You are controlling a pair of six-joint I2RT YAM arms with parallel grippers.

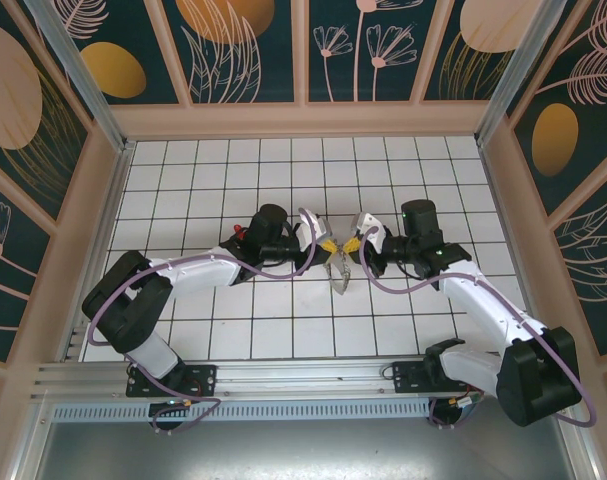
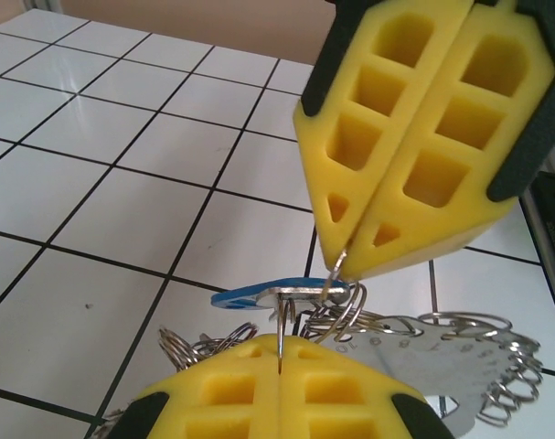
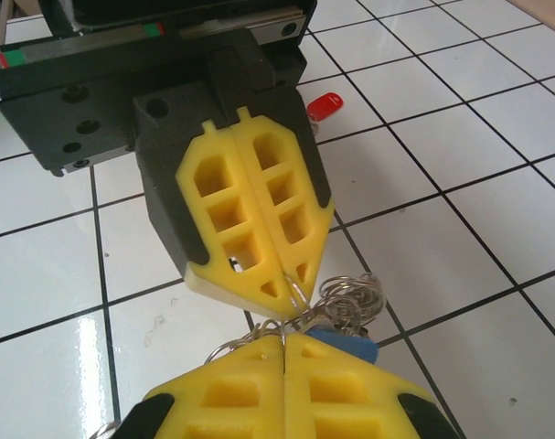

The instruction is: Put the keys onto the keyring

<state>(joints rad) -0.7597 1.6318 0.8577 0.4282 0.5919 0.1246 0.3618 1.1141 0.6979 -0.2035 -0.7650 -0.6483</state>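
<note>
Grey single keyring [image 3: 350,294] pinched by left gripper [image 3: 288,306] and right gripper [image 2: 339,265], two clenched tips meeting well above the tiles [image 3: 460,229], one blue key [image 2: 250,294] at the pinch, one red key [image 3: 325,105] lying apart.

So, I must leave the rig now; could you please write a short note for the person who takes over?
The left pincer is shut on the keyring wire. The right pincer is also shut on it, tip to tip with the left one. A blue key lies at the ring between the tips; whether it is threaded, I cannot tell. One red key lies loose on a tile behind the left pincer. Left to do: thread the red key.
</note>
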